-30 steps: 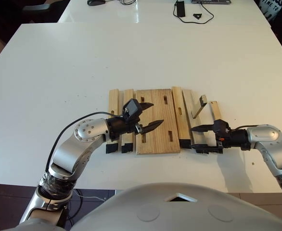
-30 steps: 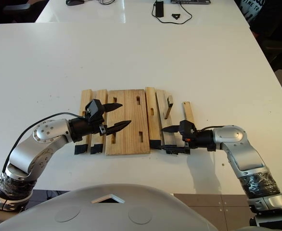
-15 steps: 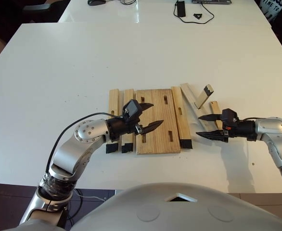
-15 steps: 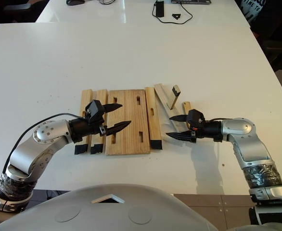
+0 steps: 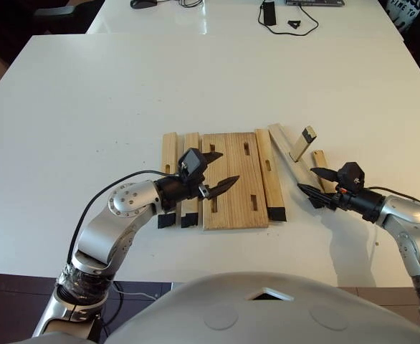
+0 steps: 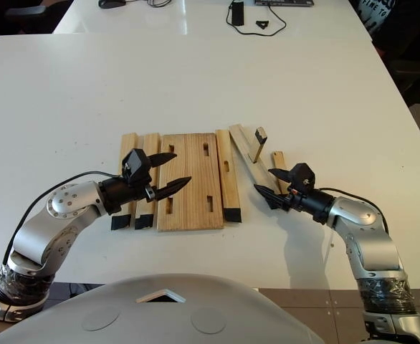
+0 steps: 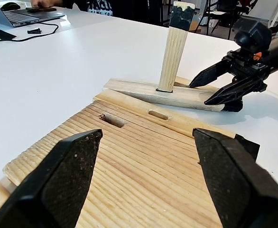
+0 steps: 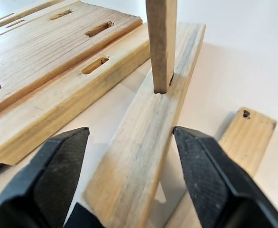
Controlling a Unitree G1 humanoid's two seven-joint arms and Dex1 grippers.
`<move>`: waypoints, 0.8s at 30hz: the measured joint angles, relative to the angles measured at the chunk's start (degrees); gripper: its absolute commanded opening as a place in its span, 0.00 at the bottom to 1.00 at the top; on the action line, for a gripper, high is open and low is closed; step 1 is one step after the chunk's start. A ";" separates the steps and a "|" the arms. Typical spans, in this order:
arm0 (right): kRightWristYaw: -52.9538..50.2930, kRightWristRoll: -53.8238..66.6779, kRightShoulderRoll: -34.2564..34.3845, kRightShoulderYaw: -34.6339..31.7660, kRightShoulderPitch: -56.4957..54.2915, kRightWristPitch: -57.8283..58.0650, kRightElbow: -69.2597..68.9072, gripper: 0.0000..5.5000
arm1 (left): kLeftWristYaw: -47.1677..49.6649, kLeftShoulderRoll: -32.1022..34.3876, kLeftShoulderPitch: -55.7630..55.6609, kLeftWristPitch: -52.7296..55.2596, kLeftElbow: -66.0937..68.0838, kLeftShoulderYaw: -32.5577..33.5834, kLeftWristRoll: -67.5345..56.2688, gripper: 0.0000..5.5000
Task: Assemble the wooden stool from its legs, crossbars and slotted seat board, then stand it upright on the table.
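Note:
The slotted seat board (image 5: 230,179) lies flat, with two legs (image 5: 169,179) along its left edge and one leg (image 5: 269,172) along its right. My left gripper (image 5: 221,172) hovers open over the board's left half, its fingers (image 7: 58,185) wide apart. Further right lies an angled leg (image 5: 290,163) with a crossbar (image 5: 303,143) standing tilted in its slot. My right gripper (image 5: 312,181) is open at that leg's near end, one finger (image 8: 58,175) on each side of the leg (image 8: 148,137). A short crossbar (image 5: 319,161) lies flat just right of it.
The parts sit in the near middle of a white table (image 5: 124,93), with wide bare room to the left, right and behind. A second table (image 5: 231,14) at the back holds cables and small devices.
The leg with the upright crossbar has swung away from the board and now lies at an angle. My right gripper moved right and turned toward its near end. The left arm shifted only slightly.

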 measured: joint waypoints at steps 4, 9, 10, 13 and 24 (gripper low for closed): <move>-2.01 -1.42 0.70 1.08 -0.59 0.47 0.21 0.59 | -0.01 -0.02 -0.20 0.03 0.06 0.00 0.00 0.64; -3.46 -3.44 1.04 2.10 -2.01 0.45 0.68 0.56 | -0.01 -0.12 -0.25 0.07 0.08 -0.04 0.05 0.64; -3.55 -3.56 1.04 2.21 -2.06 0.45 0.66 0.55 | -0.01 -0.14 -0.25 0.08 0.08 -0.07 0.06 0.64; -4.27 -3.80 1.04 2.73 -2.46 0.75 0.76 0.48 | 0.01 -0.18 -0.25 0.08 0.08 -0.40 0.15 0.64; -7.30 -2.17 4.88 1.11 -4.55 1.79 2.90 0.37 | 0.07 -0.25 -0.25 0.08 0.39 -0.60 0.93 0.64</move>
